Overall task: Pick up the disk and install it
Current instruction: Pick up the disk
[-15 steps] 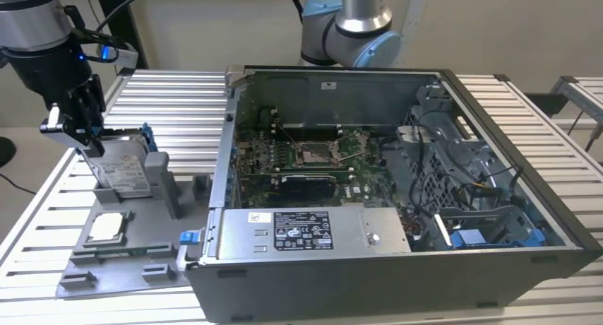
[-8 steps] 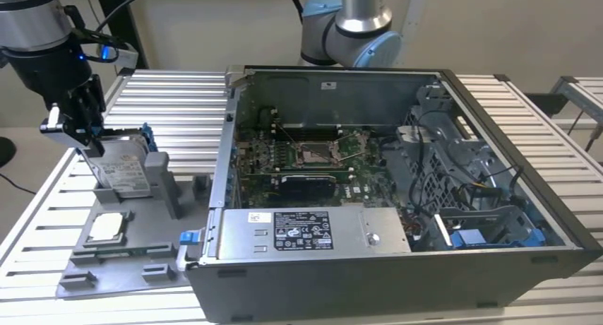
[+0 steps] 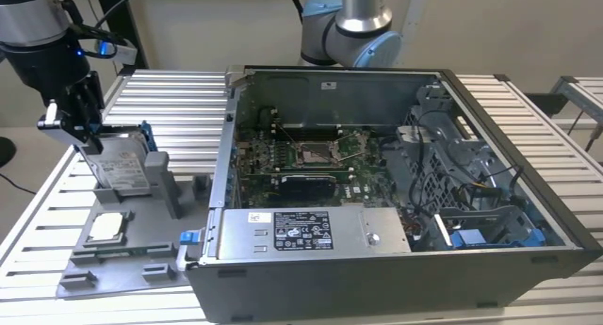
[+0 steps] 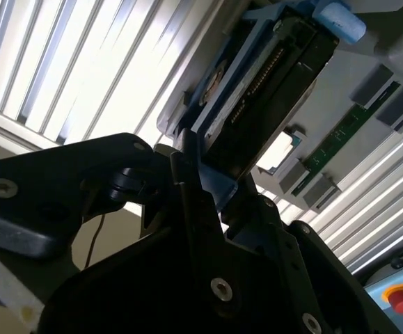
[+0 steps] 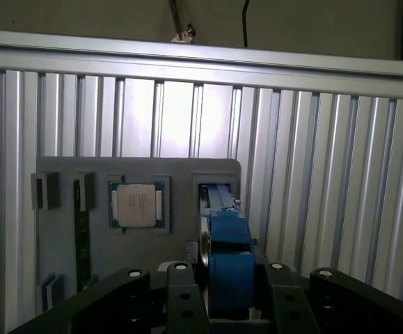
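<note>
The disk (image 3: 123, 168) stands on edge in a grey holder on the fixture plate, at the exterior view's left, its white label facing out and blue carrier frame along its edges. My gripper (image 3: 83, 133) is at its upper end, shut on the disk. In the first wrist view the two fingers (image 5: 180, 292) press against both sides of the blue carrier (image 5: 227, 268). The second wrist view shows the disk's (image 4: 271, 90) dark underside and connector edge running away from the gripper (image 4: 211, 188).
The open computer case (image 3: 499, 127) lies at the exterior view's right, with a motherboard (image 3: 311, 155), a grey box with a black label (image 3: 301, 229) and a blue-trimmed bay (image 3: 481, 237). A small square silver chip (image 3: 106, 227) and a green memory stick (image 5: 81, 236) sit on the fixture plate (image 3: 123, 268).
</note>
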{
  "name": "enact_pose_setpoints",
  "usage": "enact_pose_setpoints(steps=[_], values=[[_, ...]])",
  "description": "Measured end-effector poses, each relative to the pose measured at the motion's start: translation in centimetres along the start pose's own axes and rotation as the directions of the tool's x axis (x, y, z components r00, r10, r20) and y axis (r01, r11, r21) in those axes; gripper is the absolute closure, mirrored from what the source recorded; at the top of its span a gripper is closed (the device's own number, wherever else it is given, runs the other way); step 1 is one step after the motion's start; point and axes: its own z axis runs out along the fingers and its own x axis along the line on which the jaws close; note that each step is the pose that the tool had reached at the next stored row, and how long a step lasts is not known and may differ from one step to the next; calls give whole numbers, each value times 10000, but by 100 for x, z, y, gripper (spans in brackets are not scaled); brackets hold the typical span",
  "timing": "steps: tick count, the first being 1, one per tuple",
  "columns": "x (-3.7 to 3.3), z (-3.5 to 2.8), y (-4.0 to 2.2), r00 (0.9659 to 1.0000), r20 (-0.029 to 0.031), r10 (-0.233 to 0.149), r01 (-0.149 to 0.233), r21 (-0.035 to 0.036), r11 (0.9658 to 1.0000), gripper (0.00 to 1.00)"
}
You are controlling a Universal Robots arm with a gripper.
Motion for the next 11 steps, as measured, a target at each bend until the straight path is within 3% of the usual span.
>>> enact_pose_setpoints(steps=[11], values=[[-1, -191, 0, 10000, 0, 0, 0, 0, 10000, 100]])
